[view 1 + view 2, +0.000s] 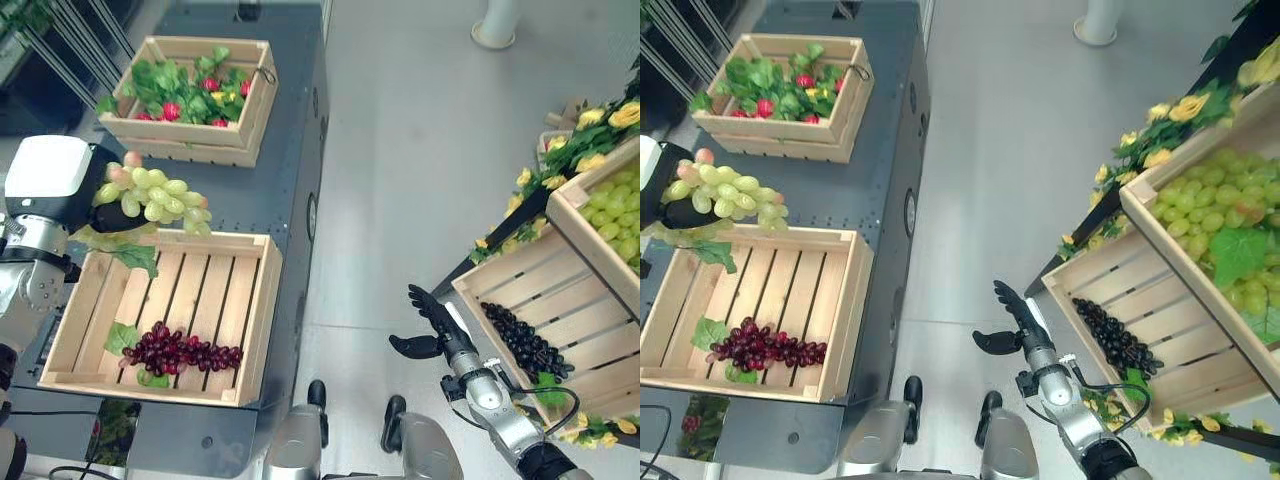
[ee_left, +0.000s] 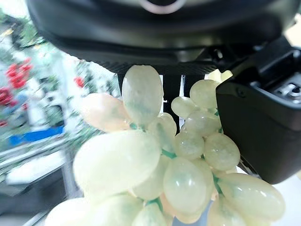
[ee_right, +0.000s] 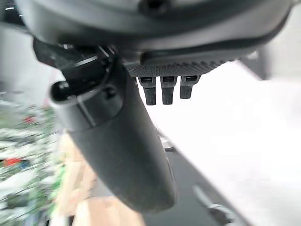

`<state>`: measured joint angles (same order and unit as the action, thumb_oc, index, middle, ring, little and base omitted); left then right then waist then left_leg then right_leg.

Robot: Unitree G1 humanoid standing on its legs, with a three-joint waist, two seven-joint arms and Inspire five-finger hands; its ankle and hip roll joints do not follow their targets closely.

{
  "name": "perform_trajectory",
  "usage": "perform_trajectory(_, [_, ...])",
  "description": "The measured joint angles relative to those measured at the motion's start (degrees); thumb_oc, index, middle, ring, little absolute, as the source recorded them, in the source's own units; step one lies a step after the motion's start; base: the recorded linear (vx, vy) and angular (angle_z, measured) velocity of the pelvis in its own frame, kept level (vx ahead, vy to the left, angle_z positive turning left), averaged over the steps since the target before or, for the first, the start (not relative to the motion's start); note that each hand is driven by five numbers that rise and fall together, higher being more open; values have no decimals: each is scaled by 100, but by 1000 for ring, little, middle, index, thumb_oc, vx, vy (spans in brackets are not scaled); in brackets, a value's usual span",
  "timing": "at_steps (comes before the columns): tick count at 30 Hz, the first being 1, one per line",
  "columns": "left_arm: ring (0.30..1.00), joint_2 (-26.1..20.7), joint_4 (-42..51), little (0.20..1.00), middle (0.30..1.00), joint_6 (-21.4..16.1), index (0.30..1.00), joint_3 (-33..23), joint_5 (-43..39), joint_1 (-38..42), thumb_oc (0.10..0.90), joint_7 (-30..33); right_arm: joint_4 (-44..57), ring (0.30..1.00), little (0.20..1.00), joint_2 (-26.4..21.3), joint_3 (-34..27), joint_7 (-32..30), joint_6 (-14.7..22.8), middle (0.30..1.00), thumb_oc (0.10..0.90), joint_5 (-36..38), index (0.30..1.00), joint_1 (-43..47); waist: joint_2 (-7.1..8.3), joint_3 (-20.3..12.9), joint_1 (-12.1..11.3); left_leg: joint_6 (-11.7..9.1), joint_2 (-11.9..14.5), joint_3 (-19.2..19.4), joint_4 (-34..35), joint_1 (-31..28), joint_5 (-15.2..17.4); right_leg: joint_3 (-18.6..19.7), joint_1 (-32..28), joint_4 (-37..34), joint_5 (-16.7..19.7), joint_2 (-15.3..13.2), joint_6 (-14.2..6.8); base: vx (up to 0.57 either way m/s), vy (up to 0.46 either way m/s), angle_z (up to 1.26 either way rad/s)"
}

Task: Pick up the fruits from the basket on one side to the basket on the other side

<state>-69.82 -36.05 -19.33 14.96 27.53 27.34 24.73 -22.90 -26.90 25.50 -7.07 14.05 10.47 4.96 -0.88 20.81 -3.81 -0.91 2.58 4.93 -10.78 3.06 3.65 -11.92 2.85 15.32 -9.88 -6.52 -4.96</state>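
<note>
A bunch of green grapes (image 1: 155,198) is held up in the air by the left hand (image 1: 75,205). The fingers are curled round its top, and the thumb (image 2: 256,129) is pressed against its side, so that the bunch hangs down and does not fall. It is held just above the back edge of the left crate (image 1: 262,300), most likely so that it can be passed to the right hand. Red grapes (image 1: 185,352) and a leaf (image 1: 120,338) are already laid on the slats at the front, and much of the crate is bare.

The right hand (image 1: 437,328) is kept low, just beside the right crate (image 1: 560,283), where black grapes (image 1: 525,340) are lying. Its fingers are straight and nothing is held in it. It seems to be kept open so that the green bunch can be taken from the left hand next.

More green grapes are stored in a higher crate (image 1: 1210,215) on the right. A crate of red fruit (image 1: 190,95) is set further back on the table (image 1: 285,180).
</note>
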Motion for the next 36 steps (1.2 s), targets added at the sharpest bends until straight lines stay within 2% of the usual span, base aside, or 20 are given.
perform_trajectory(3, [300,-399,376,300,300,-236,300,722,488,346,400,191,482,900,900,-289,189,540,-26,900,800,302,900,109,4,-315,-11,7,5,-22,405,-198,-166,-13,-275,-559,233,60,-28,-11,-113,2])
perform_trajectory(5, [300,-470,488,300,300,-306,300,1126,622,651,400,312,673,900,900,-415,262,851,-50,900,800,476,900,255,-12,-470,-21,14,-7,-24,626,-300,-257,-18,-398,-827,359,108,-40,-25,-104,2])
perform_trajectory(6, [300,-525,545,300,300,-315,300,1493,676,950,400,357,755,900,900,-471,295,1087,-168,900,800,800,900,373,-8,-548,-28,12,-15,-49,768,-366,-325,-33,-497,-1030,463,140,-41,-58,-141,7])
perform_trajectory(8, [300,-542,625,300,300,-377,300,1787,833,1322,400,478,813,900,900,-531,306,1422,-348,900,800,1145,900,629,-8,-598,-21,14,-16,-75,885,-435,-398,-82,-623,-1239,562,158,-45,-55,-113,12])
perform_trajectory(9, [300,-562,665,300,300,-375,300,2468,886,1996,400,521,911,900,900,-702,419,1611,-587,900,800,1465,900,899,6,-668,-34,11,-32,-141,1004,-442,-478,-109,-700,-1459,676,183,-43,-29,-57,13])
perform_trajectory(12, [300,-574,889,300,300,-437,300,2756,936,2431,400,757,1001,900,900,-703,459,1791,-768,900,800,1742,900,1371,-7,-738,-21,22,-47,-158,1165,-458,-583,-99,-741,-1691,836,199,-45,-57,-94,0])
perform_trajectory(15, [300,-574,870,300,300,-500,300,3843,1751,3638,400,1088,1028,900,900,-807,641,2064,-1368,900,800,2065,900,2030,6,-767,-14,30,-71,-160,1302,-480,-680,-102,-823,-1985,1032,215,-47,-56,-67,-2])
perform_trajectory(17, [300,-566,964,300,300,-549,300,4043,2065,3902,400,1283,1032,900,900,-800,688,2200,-1513,900,800,2205,900,2258,-4,-783,-1,35,-76,-166,1342,-501,-699,-96,-830,-2033,1075,215,-50,-20,-42,-6])
perform_trajectory(20, [300,-551,1125,300,300,-559,300,4717,2691,4515,400,1618,1025,900,900,-818,793,2398,-2037,900,800,2830,900,2588,2,-821,80,38,-81,-162,1360,-515,-710,-89,-837,-2033,1081,212,-52,3,-32,0])
perform_trajectory(23, [300,-482,1297,300,300,-631,300,5123,2997,4783,400,1801,964,900,900,-766,914,2602,-2438,900,800,3364,900,2774,-16,-895,148,39,-79,-153,1383,-546,-711,-87,-848,-2033,1081,212,-52,25,-36,-2])
perform_trajectory(26, [300,-355,1378,300,300,-703,300,5229,3096,4888,400,1895,889,900,900,-664,912,2666,-2750,900,800,3908,900,2819,-36,-916,211,41,-79,-145,1393,-563,-713,-86,-861,-2033,1081,212,-52,15,-34,-2])
perform_trajectory(30, [300,-18,1286,300,300,-749,300,5228,3380,4980,400,2342,835,900,900,-409,912,2742,-3138,900,800,4608,900,2829,-81,-948,270,42,-78,-151,1493,-612,-775,-94,-868,-2033,1081,213,-52,3,-10,0])
perform_trajectory(36, [300,173,1030,300,300,-887,300,5335,3578,4980,400,2887,712,900,900,-140,912,2788,-3452,900,800,5322,900,2852,-187,-1025,274,40,-79,-165,1531,-671,-791,-109,-914,-2034,1080,214,-53,0,0,0])
